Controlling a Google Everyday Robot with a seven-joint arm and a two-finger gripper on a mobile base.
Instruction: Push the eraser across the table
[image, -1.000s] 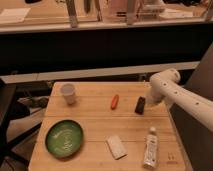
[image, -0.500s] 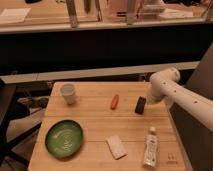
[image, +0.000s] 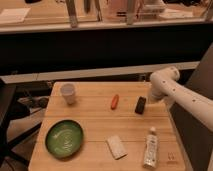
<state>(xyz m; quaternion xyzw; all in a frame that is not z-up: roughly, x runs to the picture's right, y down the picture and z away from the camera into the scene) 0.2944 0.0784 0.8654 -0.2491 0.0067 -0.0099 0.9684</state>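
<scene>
The black eraser (image: 141, 105) lies on the light wooden table (image: 95, 127), right of centre and near the right edge. The white arm reaches in from the right. Its gripper (image: 152, 97) hangs just to the right of the eraser, close to it or touching it; I cannot tell which.
An orange carrot-like piece (image: 115, 101) lies left of the eraser. A white cup (image: 68, 93) stands at the back left, a green plate (image: 64, 138) at the front left. A pale flat block (image: 116, 147) and a white tube (image: 150, 146) lie near the front.
</scene>
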